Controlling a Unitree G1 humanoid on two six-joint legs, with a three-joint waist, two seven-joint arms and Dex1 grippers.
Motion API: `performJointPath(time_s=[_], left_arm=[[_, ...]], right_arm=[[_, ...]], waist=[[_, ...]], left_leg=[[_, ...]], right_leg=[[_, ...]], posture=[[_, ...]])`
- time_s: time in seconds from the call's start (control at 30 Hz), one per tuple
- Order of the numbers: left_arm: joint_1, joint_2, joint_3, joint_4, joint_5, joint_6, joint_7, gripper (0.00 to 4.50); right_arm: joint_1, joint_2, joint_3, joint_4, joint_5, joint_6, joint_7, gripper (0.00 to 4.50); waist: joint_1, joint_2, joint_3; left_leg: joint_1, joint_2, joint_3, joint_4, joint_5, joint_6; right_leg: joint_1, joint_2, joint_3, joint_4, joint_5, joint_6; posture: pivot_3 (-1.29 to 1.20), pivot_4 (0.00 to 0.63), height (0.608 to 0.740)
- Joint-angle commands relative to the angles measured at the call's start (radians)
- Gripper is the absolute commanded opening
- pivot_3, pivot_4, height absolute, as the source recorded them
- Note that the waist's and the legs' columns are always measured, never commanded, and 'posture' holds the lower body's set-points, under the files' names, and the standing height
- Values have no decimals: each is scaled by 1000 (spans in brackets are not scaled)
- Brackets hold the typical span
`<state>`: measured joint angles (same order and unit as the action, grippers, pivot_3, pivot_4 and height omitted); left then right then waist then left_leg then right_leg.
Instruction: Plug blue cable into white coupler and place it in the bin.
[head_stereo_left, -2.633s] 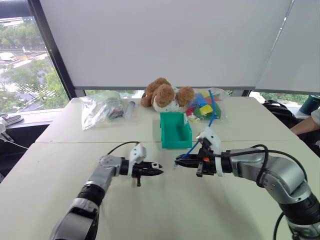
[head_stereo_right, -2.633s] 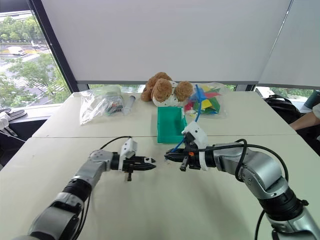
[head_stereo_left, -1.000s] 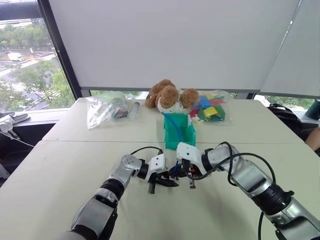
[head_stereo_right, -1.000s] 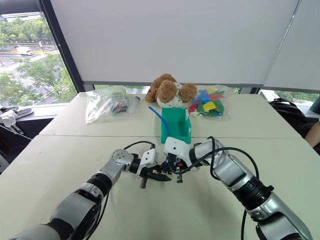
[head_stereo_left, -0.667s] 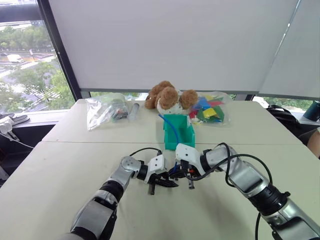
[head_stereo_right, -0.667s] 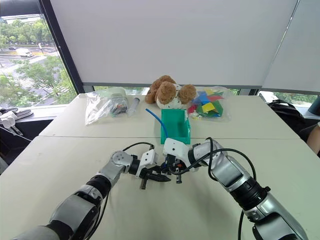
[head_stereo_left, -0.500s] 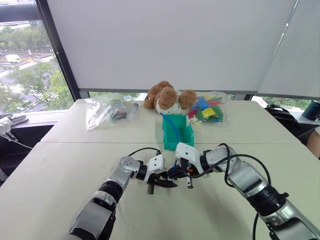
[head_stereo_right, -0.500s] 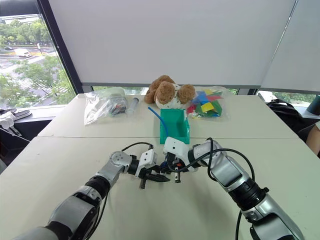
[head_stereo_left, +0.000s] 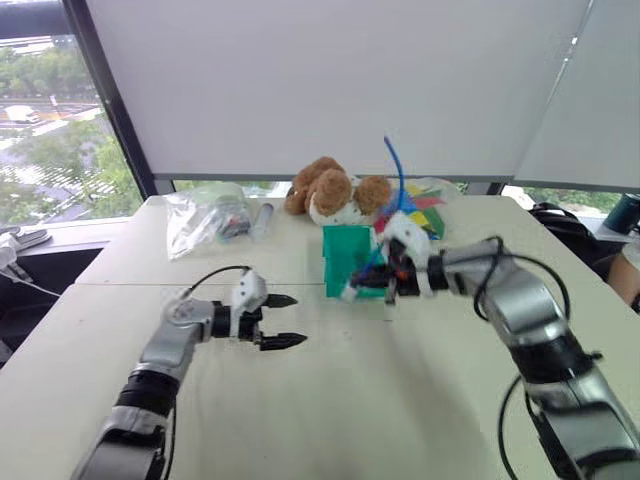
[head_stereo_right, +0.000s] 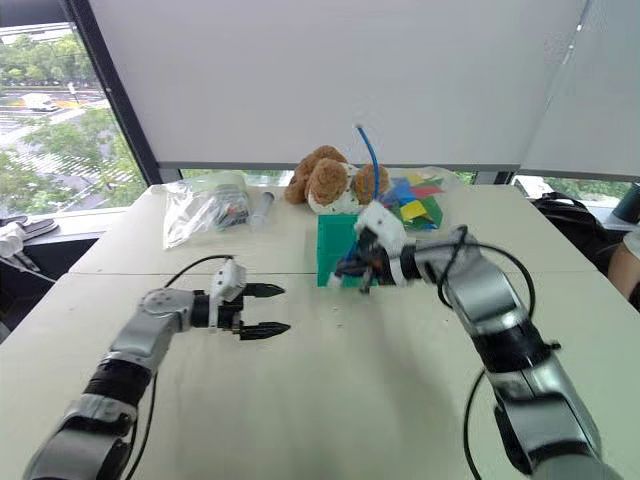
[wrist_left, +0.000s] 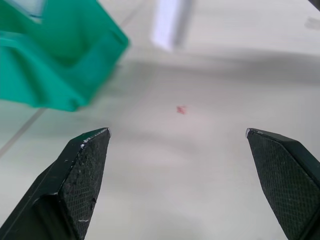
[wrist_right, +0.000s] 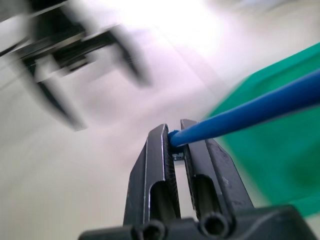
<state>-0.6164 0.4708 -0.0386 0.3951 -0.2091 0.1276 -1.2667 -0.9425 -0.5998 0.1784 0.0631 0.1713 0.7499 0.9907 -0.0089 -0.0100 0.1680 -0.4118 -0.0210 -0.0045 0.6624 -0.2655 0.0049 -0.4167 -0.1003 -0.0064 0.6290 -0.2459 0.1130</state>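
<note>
right gripper (head_stereo_left: 372, 283) clenched on blue cable (head_stereo_left: 398, 172), white coupler (head_stereo_left: 349, 291) at its tip | we hover at bin (head_stereo_left: 340, 247) front lip, mid-desk, cable upright | left gripper (head_stereo_left: 285, 320) released, farther | we judge: drop in bin

office | pale tables (head_stereo_left: 420, 400) | roller blinds (head_stereo_left: 330, 80) | big windows (head_stereo_left: 50, 150)

Left gripper (head_stereo_right: 268, 309) over bare table (head_stereo_right: 330, 400), fingers spread wide, nothing between them. Right gripper (head_stereo_right: 352, 272) raised at front of the bin (head_stereo_right: 333, 240), pinched on the blue cable (head_stereo_right: 370, 152); cable rises in a curve above the gripper. White coupler not distinguishable. Teddy bear (head_stereo_right: 325, 180), clear bag (head_stereo_right: 205, 212), bag of coloured blocks (head_stereo_right: 412, 208) behind bin.
</note>
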Motion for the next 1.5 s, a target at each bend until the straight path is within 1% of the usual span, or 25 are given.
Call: performJointPath(time_s=[0.03, 0.13, 0.27, 0.37, 0.43, 0.47, 0.5, 0.53, 0.63, 0.67, 0.7, 0.93, 1.1, 1.2, 1.27, 1.33, 1.4, 1.43, 1.5], left_arm=[[46, 23, 25, -90, -27, 41, 45, 4441], [83, 29, 33, -139, -42, 85, 77, 4441], [107, 35, 52, -192, -74, 138, 114, 4441], [115, 41, 53, -218, -89, 160, 130, 4441], [120, 44, 50, -226, -94, 165, 138, 4500], [123, 45, 50, -232, -96, 167, 142, 4500], [125, 46, 50, -237, -99, 170, 145, 4500], [129, 48, 50, -243, -102, 173, 149, 4500], [141, 53, 48, -260, -114, 182, 158, 4500], [143, 55, 48, -263, -116, 184, 160, 4500], [145, 57, 48, -266, -118, 186, 161, 4500], [136, 47, 24, -270, -115, 193, 169, 4500], [121, 48, 17, -261, -113, 193, 168, 4500], [111, 60, 23, -260, -115, 194, 162, 4500], [107, 69, 29, -266, -119, 199, 159, 4500], [95, 83, 42, -282, -132, 218, 162, 4500], [84, 99, 63, -308, -153, 245, 171, 4500], [81, 107, 75, -322, -164, 260, 175, 4500], [82, 125, 95, -356, -189, 293, 183, 4500]], right_arm=[[-154, 33, -32, 284, -40, -106, -53, 0], [-281, 94, -19, 576, -72, -216, -70, 0], [-408, 184, -16, 944, -126, -337, -111, 0], [-465, 227, -24, 1109, -156, -393, -131, 0], [-488, 244, -30, 1171, -176, -418, -152, 810], [-498, 252, -36, 1193, -182, -428, -170, 1070], [-509, 257, -45, 1210, -184, -436, -185, 1552], [-516, 260, -53, 1221, -187, -442, -194, 2140], [-563, 252, -115, 1239, -160, -438, -223, 3558], [-575, 247, -131, 1242, -158, -438, -232, 4145], [-582, 245, -142, 1244, -162, -439, -237, 4474], [-642, 165, -218, 1243, -164, -447, -268, 4474], [-638, 64, -212, 1219, -188, -443, -225, 4474], [-587, -42, -202, 1105, -171, -385, -64, 4474], [-514, -84, -197, 950, -141, -307, 31, 4474], [-343, -125, -249, 592, -20, -107, 98, 4474], [-129, -173, -309, 200, 103, 98, 112, 4474], [-27, -198, -335, 34, 152, 172, 112, 4474], [143, -236, -403, -216, 236, 275, 103, 4474]], waist=[[-2, 0, 0], [-8, 0, 0], [-10, 0, 0], [-12, 0, 0], [-12, 1, 1], [-12, 1, 1], [-12, 2, 1], [-13, 2, 1], [-13, 2, 2], [-13, 3, 2], [-13, 3, 2], [-10, 3, 2], [-10, 3, 2], [-10, 4, 3], [-9, 4, 3], [-8, 3, 3], [-4, 4, 3], [-4, 4, 3], [-3, 5, 4]], left_leg=[[0, 0, 0, 0, 0, 0], [0, -1, 2, -3, 0, -1], [0, -1, 4, -9, 2, -4], [0, -1, 5, -13, 4, -6], [0, -1, 5, -14, 4, -6], [0, -1, 5, -14, 4, -6], [0, -1, 5, -14, 4, -6], [0, -1, 5, -14, 4, -6], [0, -1, 5, -14, 4, -7], [0, -1, 5, -14, 4, -7], [0, -1, 5, -14, 5, -8], [0, -1, 5, -14, 5, -8], [0, -1, 5, -14, 5, -8], [0, -1, 6, -14, 5, -8], [0, -1, 6, -14, 5, -8], [0, 0, 6, -14, 5, -7], [0, 1, 6, -12, 4, -6], [-1, 1, 5, -13, 4, -6], [-2, 1, 4, -13, 4, -6]], right_leg=[[0, 0, 0, 0, 0, 0], [-2, -1, 0, 0, 0, 0], [-7, -1, 0, 1, 0, 0], [-9, 1, 0, 1, 0, 0], [-9, 2, 0, 1, 0, 0], [-9, 2, 0, 1, 0, 0], [-9, 2, 0, 1, 0, 0], [-9, 2, 1, 1, 0, 0], [-9, 2, 1, 1, 0, 0], [-9, 2, 1, 1, 0, 0], [-10, 2, 1, 1, 0, 0], [-9, 2, 1, 2, 0, 0], [-9, 2, 1, 1, 0, 0], [-9, 2, 1, 1, 0, 0], [-9, 3, 1, 1, 0, 0], [-9, 3, 1, 2, 0, 0], [-9, 4, 0, 2, 0, 0], [-9, 4, 0, 2, 0, 0], [-9, 4, 0, 2, 0, 0]], posture=[[0, 150, 740], [0, 150, 740], [0, 150, 740], [0, 150, 740], [0, 150, 740], [0, 150, 740], [0, 150, 740], [0, 150, 740], [0, 150, 740], [0, 150, 740], [0, 150, 740], [0, 150, 740], [0, 150, 740], [0, 150, 740], [0, 150, 740], [0, 150, 740], [0, 150, 740], [0, 150, 740], [0, 150, 740]])
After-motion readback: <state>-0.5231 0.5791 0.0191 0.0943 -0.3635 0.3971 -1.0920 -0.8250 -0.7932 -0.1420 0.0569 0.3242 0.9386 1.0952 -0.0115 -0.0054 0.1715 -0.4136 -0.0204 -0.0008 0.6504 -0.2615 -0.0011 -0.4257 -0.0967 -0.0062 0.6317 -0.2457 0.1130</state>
